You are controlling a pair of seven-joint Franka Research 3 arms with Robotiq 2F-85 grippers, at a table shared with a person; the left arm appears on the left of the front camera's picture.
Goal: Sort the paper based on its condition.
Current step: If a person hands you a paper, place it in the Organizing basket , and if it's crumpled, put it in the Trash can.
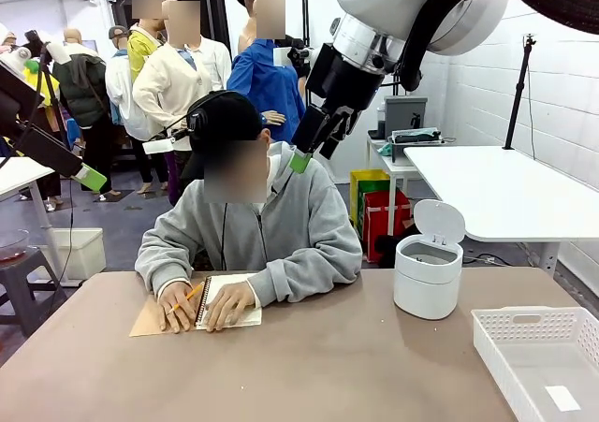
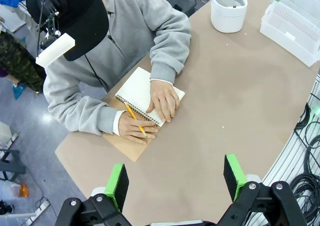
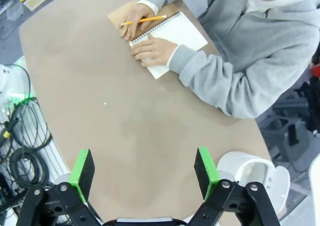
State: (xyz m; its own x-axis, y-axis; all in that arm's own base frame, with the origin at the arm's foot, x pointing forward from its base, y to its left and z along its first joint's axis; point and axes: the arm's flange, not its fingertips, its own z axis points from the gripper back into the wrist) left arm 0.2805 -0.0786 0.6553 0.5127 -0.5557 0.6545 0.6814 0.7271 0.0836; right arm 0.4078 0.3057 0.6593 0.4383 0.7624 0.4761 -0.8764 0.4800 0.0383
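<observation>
Two grippers hang high over the tan table [image 1: 328,375], and both the left gripper [image 2: 176,178] and the right gripper [image 3: 144,168] have their green pads spread wide with nothing between them. The only paper I can find is the white paper page [image 2: 137,90] bound in the brown-backed spiral notebook [image 2: 131,147] at the far left. The person's flat hand [image 2: 162,99] presses on it and the writing hand [image 2: 132,128] works a yellow pencil [image 2: 134,117]. Waiting looks like the right step: stay clear until a sheet lies free, then judge whether it is flat or crumpled. The white round lidded bin [image 1: 428,277] and the white slotted plastic basket [image 1: 524,321] on the right seem the likely destinations. The bin's inside is visible, and a small pale patch on the basket floor could be a label or a scrap.
</observation>
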